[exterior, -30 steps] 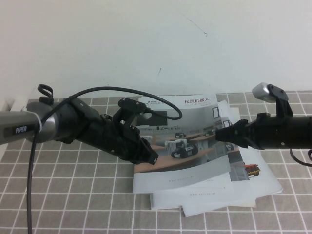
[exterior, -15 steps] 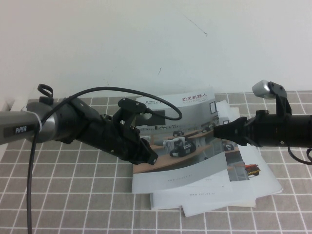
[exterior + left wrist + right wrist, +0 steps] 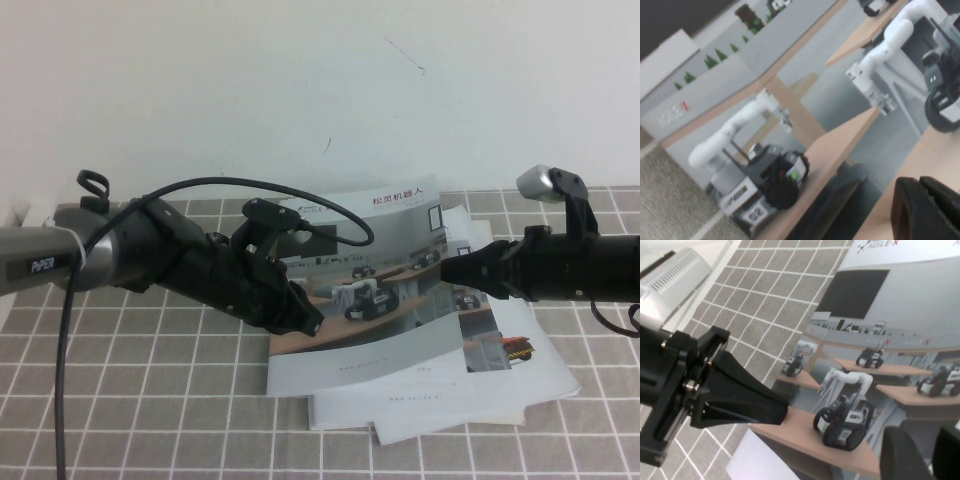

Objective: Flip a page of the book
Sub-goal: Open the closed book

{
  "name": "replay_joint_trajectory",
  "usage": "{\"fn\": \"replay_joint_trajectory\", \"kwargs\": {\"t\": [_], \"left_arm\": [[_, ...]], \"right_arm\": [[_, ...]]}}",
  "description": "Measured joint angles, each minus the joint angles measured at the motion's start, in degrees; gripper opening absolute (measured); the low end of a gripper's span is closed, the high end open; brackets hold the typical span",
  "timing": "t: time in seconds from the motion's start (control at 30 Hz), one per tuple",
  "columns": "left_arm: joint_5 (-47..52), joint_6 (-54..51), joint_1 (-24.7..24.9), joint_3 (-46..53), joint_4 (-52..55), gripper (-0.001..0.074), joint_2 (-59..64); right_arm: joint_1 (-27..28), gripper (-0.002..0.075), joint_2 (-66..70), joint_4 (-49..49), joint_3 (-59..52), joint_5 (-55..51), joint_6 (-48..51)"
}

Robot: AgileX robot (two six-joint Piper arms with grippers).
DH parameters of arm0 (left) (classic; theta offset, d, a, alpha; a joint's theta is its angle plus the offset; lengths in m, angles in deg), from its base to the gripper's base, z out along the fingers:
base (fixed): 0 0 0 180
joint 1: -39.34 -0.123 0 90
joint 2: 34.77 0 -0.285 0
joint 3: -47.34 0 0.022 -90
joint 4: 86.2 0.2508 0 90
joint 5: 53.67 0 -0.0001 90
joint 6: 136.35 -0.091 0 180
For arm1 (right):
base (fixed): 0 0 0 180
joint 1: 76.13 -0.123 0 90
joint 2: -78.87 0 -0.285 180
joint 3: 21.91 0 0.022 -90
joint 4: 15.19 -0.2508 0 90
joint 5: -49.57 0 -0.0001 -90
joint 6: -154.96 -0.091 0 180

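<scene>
The book (image 3: 345,365) lies on the tiled mat on top of plain white sheets. Its cover page (image 3: 400,235), with the robot-classroom photo, is raised at its right edge and bows upward. My right gripper (image 3: 450,270) is partly open at that right edge and holds it above the book. My left gripper (image 3: 312,322) is shut, with its tip above the cover near the left edge. The left wrist view shows its fingertips (image 3: 927,207) over the cover photo (image 3: 815,100). The right wrist view shows the right gripper (image 3: 925,455), the cover (image 3: 900,315) and the left gripper (image 3: 782,412).
An inner page with red marks (image 3: 512,348) shows under the lifted cover at the right. Plain white sheets (image 3: 420,415) stick out below the book. The grey tiled mat (image 3: 150,400) covers the table, and a white wall stands behind. A black cable (image 3: 250,185) loops over the left arm.
My right gripper has barely moved, and the inner page shows much as before. The left gripper has stayed in place.
</scene>
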Motion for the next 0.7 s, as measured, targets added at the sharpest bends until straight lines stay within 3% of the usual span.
{"fn": "replay_joint_trajectory", "kwargs": {"t": [0.37,0.7], "left_arm": [[1.98,2.73,0.0,-4.79,6.09,-0.0004,-4.85],[1.99,19.31,0.0,-5.5,29.04,-0.0004,-7.48]], "right_arm": [[-0.03,0.0157,0.0,-0.22,0.0,-0.38,0.11],[-0.13,0.0188,0.0,1.29,0.0,3.4,-3.26]]}}
